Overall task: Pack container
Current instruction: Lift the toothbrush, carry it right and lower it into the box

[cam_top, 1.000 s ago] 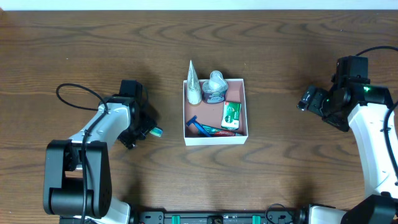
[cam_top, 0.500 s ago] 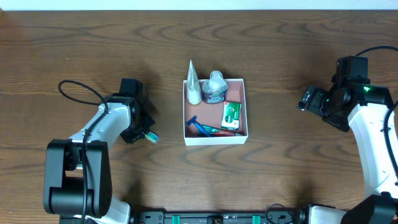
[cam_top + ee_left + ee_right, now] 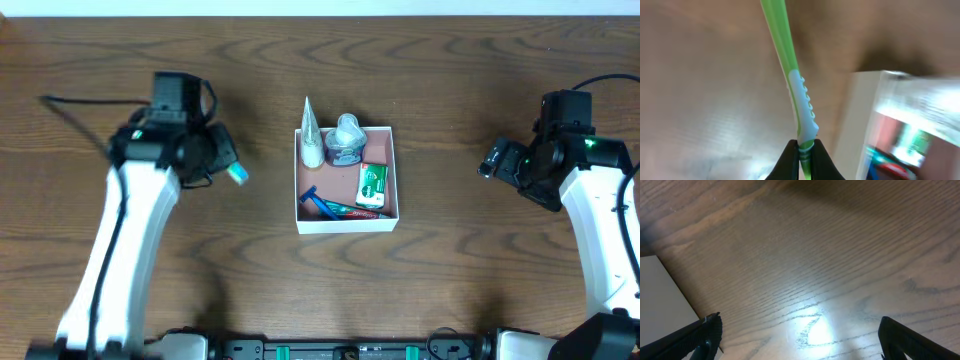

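The container (image 3: 347,226), a white-walled square box with a reddish floor, sits mid-table and shows blurred at the right of the left wrist view (image 3: 865,115). My left gripper (image 3: 222,163) hangs left of it, above the table, shut on a green toothbrush (image 3: 800,105) with a pale blue grip; the brush end (image 3: 238,173) points toward the box. The jaws (image 3: 804,146) pinch the handle near one end. My right gripper (image 3: 496,160) stands open far to the right, nothing between its fingers (image 3: 710,332).
Inside the box lie a white cone-shaped tube (image 3: 311,135), a grey capped bottle (image 3: 346,142), a green packet (image 3: 372,185), a blue razor (image 3: 318,203) and a red-green tube (image 3: 356,211). Bare wooden table surrounds it.
My left gripper closed on the toothbrush at the table, then rose and swung toward the far side with it. The right arm has not moved.
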Action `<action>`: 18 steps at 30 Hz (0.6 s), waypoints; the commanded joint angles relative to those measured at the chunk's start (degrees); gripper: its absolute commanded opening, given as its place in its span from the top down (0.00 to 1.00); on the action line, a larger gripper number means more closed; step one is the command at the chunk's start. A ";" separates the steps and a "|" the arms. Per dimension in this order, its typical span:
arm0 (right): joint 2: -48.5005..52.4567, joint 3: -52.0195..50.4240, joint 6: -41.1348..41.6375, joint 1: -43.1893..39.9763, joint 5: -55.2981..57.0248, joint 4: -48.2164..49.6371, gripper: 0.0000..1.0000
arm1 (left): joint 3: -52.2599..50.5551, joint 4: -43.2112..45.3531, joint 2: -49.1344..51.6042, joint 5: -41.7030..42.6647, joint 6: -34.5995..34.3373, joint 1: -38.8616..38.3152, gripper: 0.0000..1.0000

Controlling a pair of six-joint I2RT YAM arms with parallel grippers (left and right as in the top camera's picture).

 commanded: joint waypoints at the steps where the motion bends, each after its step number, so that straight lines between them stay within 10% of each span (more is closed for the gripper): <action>1: -0.83 0.15 -0.37 -0.31 0.02 -0.04 0.01 | 1.05 1.29 -7.10 6.25 11.52 -3.74 0.94; 9: -0.83 0.15 -0.37 -0.31 0.02 -0.04 0.01 | 1.03 4.85 -16.31 9.97 42.73 -20.06 0.94; 18: -0.83 0.15 -0.35 -0.31 0.02 -0.04 0.01 | -1.03 4.70 -9.77 9.94 62.47 -31.12 0.94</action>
